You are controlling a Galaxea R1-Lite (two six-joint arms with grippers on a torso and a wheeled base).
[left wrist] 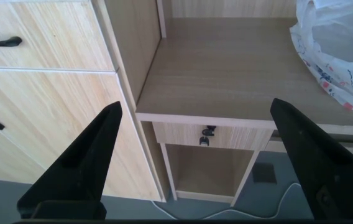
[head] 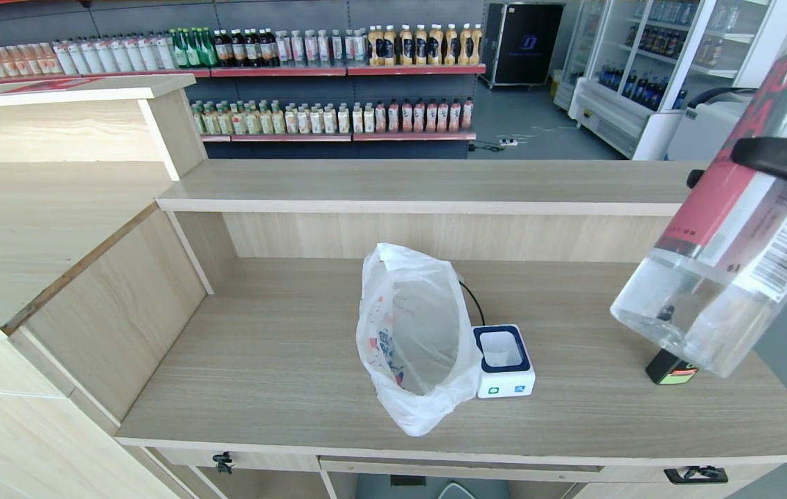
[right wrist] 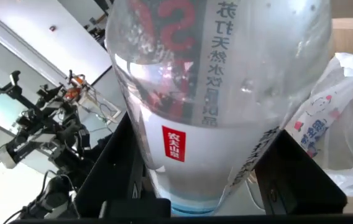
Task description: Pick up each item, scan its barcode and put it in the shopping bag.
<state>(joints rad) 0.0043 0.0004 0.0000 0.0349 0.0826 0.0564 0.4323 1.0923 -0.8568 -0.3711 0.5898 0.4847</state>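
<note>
Clear plastic bottle (head: 726,263), pink-labelled, tilted, pinched in my right gripper (right wrist: 207,180) above the right end of the counter (head: 283,360). Crinkled white shopping bag (head: 414,339) stands open mid-counter, touching a boxy blue-rimmed scanner (head: 504,360). Small black box (head: 670,369) lies below the bottle. My left gripper (left wrist: 195,106) hangs spread off the pale wood-grain front. Drink shelves (head: 338,48) behind.

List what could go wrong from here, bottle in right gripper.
1. The bottle hangs tilted, high over the counter, in the right gripper; a slip could land it on the small dark item there.
2. Its barcode faces up, away from the scanner: a scan may miss.
3. The shopping bag is limp, against the scanner; the bottle could fold its mouth shut.
</note>
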